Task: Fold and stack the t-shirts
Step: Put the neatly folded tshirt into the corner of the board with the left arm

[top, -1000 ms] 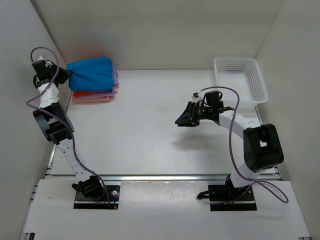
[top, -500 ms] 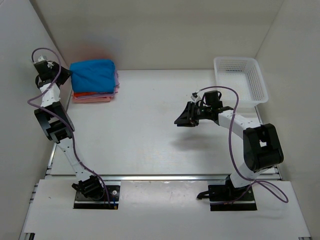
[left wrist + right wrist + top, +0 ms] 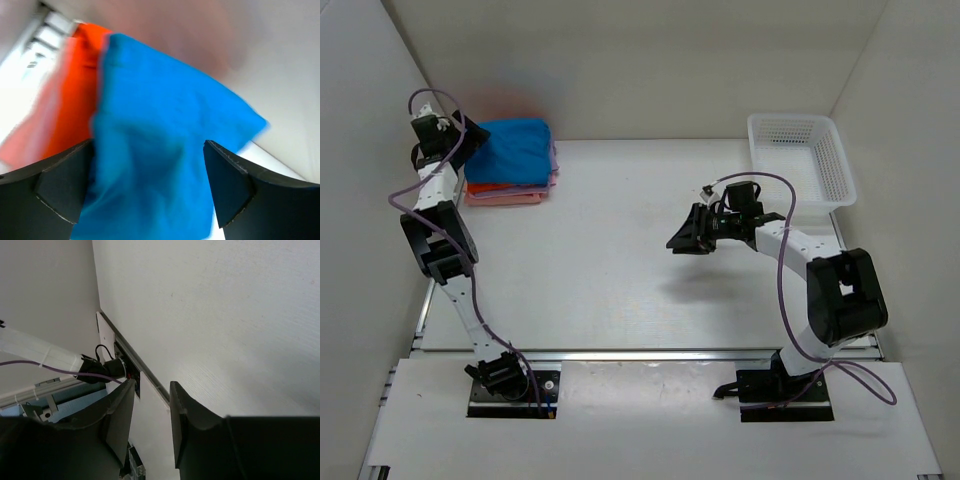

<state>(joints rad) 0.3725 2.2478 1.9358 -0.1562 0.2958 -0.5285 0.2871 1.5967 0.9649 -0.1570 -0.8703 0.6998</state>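
I am holding my left pincer (image 3: 147, 187) spread wide at the far left corner of the worktop (image 3: 620, 270), its fingers framing the blue t-shirt (image 3: 515, 150). That shirt is lying folded on top of the stack, with the orange t-shirt (image 3: 495, 187) and the pink one (image 3: 505, 198) under it and a lavender edge (image 3: 553, 165) peeking out on the right. I am gripping nothing there, though I cannot tell whether a fingertip is brushing the cloth. I am judging the step as letting go and clearing off, so I am planning to back away along the line of my fingers rather than sideways, because soft cloth drags easily and one snag could slide the top layer off square. The blue fold is looking a little puffy, so a gentle flat press may be worth doing. My right pincer (image 3: 685, 240) is hovering over the bare middle of the worktop, narrowed to a slim gap with nothing in it, well apart from the white basket (image 3: 800, 128).
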